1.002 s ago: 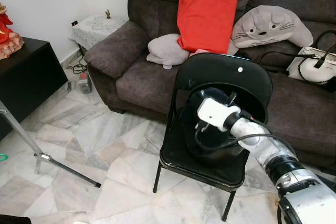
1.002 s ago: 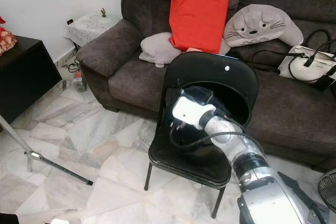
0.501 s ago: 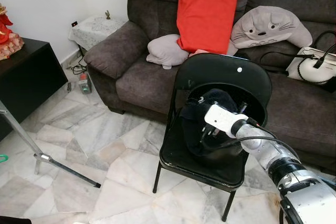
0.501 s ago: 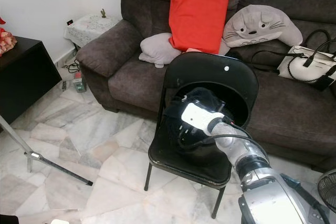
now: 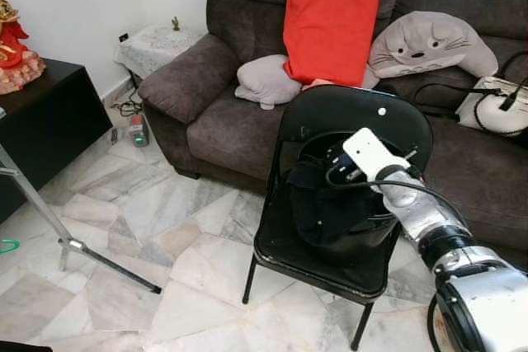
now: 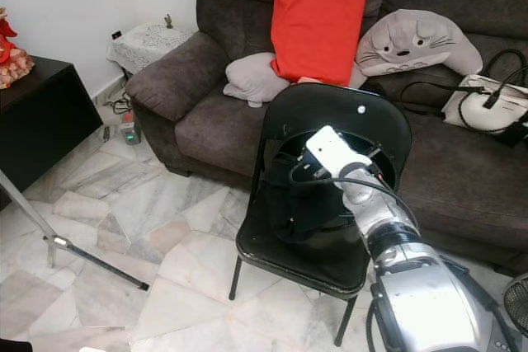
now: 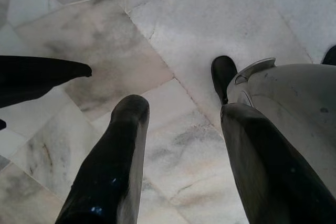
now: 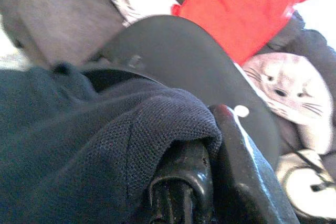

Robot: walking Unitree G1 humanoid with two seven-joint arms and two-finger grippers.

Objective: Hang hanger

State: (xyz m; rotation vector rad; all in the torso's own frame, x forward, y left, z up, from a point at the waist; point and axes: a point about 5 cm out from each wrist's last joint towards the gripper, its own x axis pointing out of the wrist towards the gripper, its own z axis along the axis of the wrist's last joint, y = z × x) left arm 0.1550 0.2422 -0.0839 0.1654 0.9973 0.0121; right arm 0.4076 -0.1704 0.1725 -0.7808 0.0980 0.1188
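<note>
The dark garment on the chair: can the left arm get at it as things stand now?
Probably not. The left end effector hangs open over the floor, while the right end effector is shut on the dark garment on the chair.

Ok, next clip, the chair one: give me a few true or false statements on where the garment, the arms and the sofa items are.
1. The dark garment lies on the black chair. True.
2. The right gripper has its jaws shut on the dark garment. True.
3. The left gripper holds a hanger. False: its jaws are open with nothing between them, pointed at the marble floor.
4. The red cloth lies flat on the floor. False: it leans against the back of the brown sofa.
5. A white handbag sits on the sofa. True.
</note>
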